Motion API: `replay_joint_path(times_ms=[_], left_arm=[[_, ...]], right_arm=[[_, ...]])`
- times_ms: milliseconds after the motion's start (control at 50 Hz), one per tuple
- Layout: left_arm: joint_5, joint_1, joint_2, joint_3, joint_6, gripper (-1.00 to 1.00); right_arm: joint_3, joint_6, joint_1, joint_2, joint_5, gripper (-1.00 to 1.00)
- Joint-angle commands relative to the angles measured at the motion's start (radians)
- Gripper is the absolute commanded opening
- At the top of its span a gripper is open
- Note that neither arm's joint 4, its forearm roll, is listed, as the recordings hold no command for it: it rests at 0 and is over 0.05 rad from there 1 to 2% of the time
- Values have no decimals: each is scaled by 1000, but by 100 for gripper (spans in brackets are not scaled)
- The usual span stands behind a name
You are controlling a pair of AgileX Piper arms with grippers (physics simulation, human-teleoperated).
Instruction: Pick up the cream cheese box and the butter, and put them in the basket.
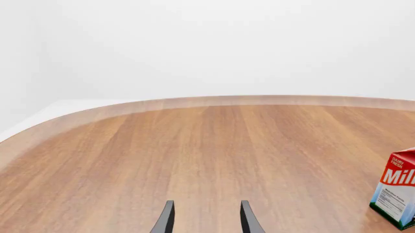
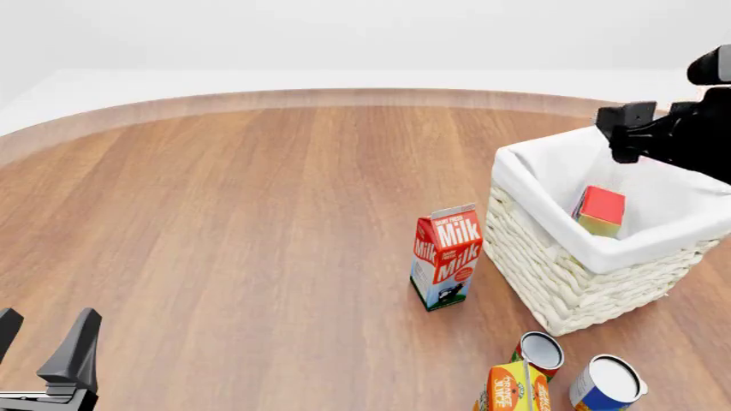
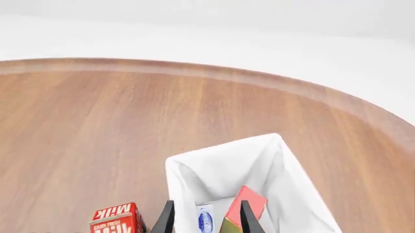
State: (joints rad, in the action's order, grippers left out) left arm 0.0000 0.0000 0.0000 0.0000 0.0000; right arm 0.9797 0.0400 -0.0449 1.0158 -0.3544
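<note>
Inside the basket (image 2: 594, 257) (white-lined) lies the butter (image 2: 600, 211).

The basket (image 2: 571, 278) stands on the right side of the table — a large square basket of whitish woven wicker, upright, with a white cloth liner folded over its rim. Inside it the butter (image 2: 601, 210), a small red carton with an orange-yellow lower face, leans tilted against the liner. In the right wrist view the butter (image 3: 246, 206) shows as a red box on a slant, and just beside it, deeper in the basket (image 3: 194, 174), lies a white box with a blue oval mark — the cream cheese box (image 3: 205, 218).
</note>
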Motion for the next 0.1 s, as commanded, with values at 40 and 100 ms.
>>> replay_joint_path(times_ms=[40, 100], left_arm=[[0, 0, 0, 0, 0, 100], [0, 0, 0, 0, 0, 100]], right_arm=[[109, -1, -83, -194, -166, 100], [148, 3, -103, -231, -207, 100]])
